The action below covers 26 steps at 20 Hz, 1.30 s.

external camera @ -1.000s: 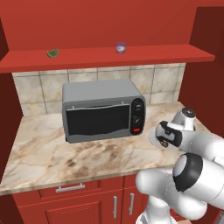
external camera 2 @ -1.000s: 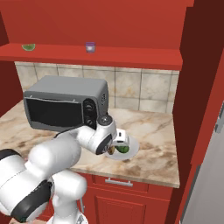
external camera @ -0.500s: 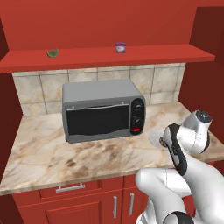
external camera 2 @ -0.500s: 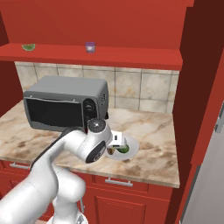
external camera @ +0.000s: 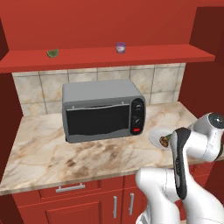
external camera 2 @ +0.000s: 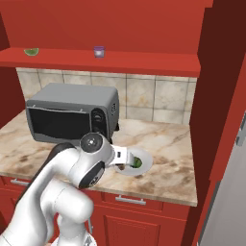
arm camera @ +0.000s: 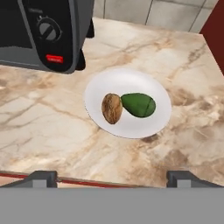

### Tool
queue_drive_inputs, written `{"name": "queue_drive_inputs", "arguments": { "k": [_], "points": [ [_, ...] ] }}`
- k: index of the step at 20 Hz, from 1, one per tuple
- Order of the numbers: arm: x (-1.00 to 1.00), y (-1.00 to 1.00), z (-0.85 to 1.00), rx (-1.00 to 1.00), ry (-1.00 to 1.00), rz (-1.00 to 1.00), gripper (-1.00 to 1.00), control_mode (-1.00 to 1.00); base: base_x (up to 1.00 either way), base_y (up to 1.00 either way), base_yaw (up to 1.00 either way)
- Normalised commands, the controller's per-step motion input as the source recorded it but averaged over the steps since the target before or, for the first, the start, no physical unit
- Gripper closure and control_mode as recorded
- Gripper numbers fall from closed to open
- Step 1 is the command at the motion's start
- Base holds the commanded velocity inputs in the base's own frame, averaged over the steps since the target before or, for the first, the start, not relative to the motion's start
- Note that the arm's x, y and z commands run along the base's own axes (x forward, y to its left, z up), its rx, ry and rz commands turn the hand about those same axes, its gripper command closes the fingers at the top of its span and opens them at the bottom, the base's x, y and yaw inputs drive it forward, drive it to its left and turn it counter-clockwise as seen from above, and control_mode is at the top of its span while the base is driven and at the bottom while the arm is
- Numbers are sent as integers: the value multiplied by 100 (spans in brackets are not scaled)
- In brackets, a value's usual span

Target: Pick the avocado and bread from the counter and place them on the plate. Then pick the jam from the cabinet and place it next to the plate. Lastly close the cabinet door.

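The pale plate (arm camera: pixel 151 124) lies on the marble counter (arm camera: pixel 43 127) to the right of the toaster oven. On it the tan bread (arm camera: pixel 112 108) and the dark green avocado (arm camera: pixel 138 105) lie side by side, touching. My gripper (arm camera: pixel 113 178) hangs above the plate's near edge, open, with nothing between its fingers. From the right base view the gripper (external camera 2: pixel 126 164) hovers at the left rim of the plate (external camera 2: pixel 146 158), beside the avocado (external camera 2: pixel 138 163). The purple jam (external camera: pixel 120 47) stands on the shelf of the red cabinet (external camera: pixel 175 54).
A grey toaster oven (external camera: pixel 103 109) stands on the counter, left of the plate (external camera: pixel 155 133). A pale green wedge (external camera: pixel 53 53) lies at the left of the shelf. A red side panel stands on the right.
The arm has swung and folded, and the hand has drawn back and up from the plate. Bread and avocado have stayed on the plate.
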Motion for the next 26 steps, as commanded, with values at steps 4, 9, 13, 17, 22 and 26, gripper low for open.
{"name": "queue_drive_inputs", "arguments": {
  "k": [4, 9, 13, 17, 22, 26],
  "points": [
    [-40, 7, 62, 0, -2, 0, -100, -100, 0, 0, 0],
    [-36, 12, 68, 0, 0, 0, -100, -100, 0, 0, 0],
    [-31, 14, 60, 0, -1, 0, -100, -100, 0, 0, 0],
    [-23, 12, 43, 0, -3, 0, -100, -100, 0, 0, 0],
    [0, 13, 24, -1, 11, 0, -100, -100, 0, 0, 0],
    [-2, 19, 18, -1, 2, -1, -100, -100, 0, 0, 0]
  ]
}}
